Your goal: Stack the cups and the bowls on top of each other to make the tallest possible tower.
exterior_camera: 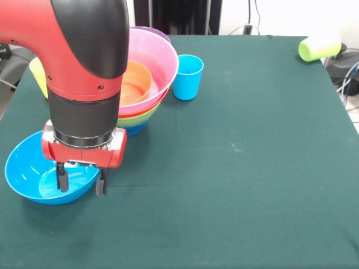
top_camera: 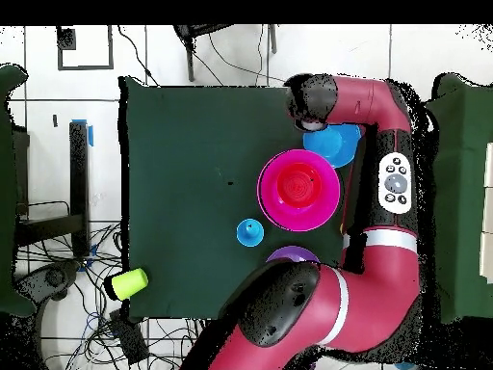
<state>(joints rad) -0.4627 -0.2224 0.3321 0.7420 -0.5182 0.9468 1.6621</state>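
Red arm's gripper (exterior_camera: 81,184) hanging over blue bowl (exterior_camera: 25,171), jaws spread astride its right rim | tower (exterior_camera: 147,73) sitting behind, pink bowl topmost, orange bowl inside | blue cup (exterior_camera: 187,76) beside tower | green cup (exterior_camera: 318,47) lying at far table (exterior_camera: 252,168) corner

Dark green table (top_camera: 193,173); pale tiled floor (top_camera: 96,96); black cables (top_camera: 87,289) trailing beside table.

A light blue bowl (exterior_camera: 33,174) is sitting upright beside the tower (exterior_camera: 147,84), a light blue cup (exterior_camera: 187,77) standing just beyond it.
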